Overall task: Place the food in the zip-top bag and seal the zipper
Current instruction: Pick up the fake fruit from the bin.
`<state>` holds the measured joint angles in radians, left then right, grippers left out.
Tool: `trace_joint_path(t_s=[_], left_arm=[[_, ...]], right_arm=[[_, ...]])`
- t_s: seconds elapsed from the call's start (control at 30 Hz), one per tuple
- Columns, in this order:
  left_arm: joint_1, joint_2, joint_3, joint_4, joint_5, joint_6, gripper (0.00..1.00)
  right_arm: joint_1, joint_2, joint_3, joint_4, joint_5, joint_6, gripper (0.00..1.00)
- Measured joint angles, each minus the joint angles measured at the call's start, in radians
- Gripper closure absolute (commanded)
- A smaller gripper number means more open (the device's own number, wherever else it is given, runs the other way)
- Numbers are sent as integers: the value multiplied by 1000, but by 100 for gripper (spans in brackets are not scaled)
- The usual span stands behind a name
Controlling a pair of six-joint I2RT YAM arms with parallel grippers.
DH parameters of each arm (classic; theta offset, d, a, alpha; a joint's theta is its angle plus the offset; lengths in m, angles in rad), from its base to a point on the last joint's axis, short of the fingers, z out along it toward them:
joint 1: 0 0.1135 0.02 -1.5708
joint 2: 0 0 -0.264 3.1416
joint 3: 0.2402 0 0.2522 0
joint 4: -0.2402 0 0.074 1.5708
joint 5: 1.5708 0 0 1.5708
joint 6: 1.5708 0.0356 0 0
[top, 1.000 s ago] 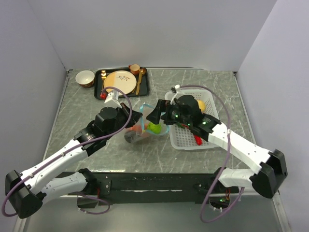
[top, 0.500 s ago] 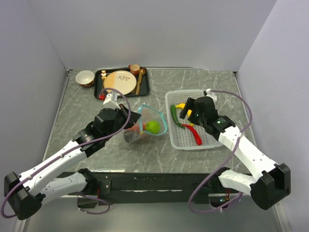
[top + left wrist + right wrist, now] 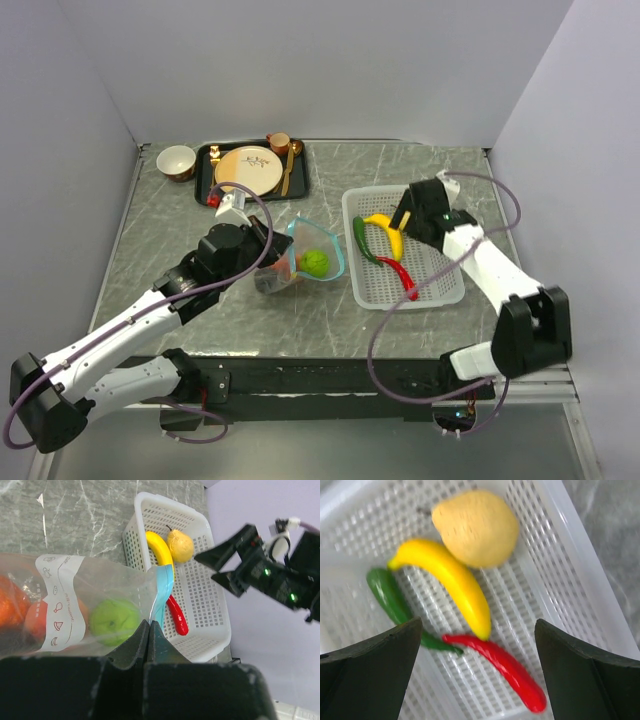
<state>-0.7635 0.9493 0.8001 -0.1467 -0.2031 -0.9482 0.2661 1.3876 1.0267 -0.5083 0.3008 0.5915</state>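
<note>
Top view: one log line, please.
left fingers shut on zip-top bag | right fingers open above basket | bagged: lime-green ball, orange tomato | in basket: banana, pear, red chilli, green pepper | zipper open

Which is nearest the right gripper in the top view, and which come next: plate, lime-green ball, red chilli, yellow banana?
From the right gripper:
1. Yellow banana, in the basket, right beside it.
2. Red chilli, basket's near side.
3. Lime-green ball, in the bag, to the left.
4. Plate, on the far-left tray.
</note>
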Motion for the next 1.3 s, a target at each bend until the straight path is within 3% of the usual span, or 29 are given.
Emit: trace_joint_path(t_s=[0.33,0.73,1.3], left_arm=[[0,4,0,-5,-5,4,99],[0,15,0,-13,-8,11,99],[0,16,0,-24,-31,22,99]], right_arm=[[-18,280,159,19,30,-19,0],[-18,301,166,119,85,-201,0],[-40,448,230,201,20,-386,0]])
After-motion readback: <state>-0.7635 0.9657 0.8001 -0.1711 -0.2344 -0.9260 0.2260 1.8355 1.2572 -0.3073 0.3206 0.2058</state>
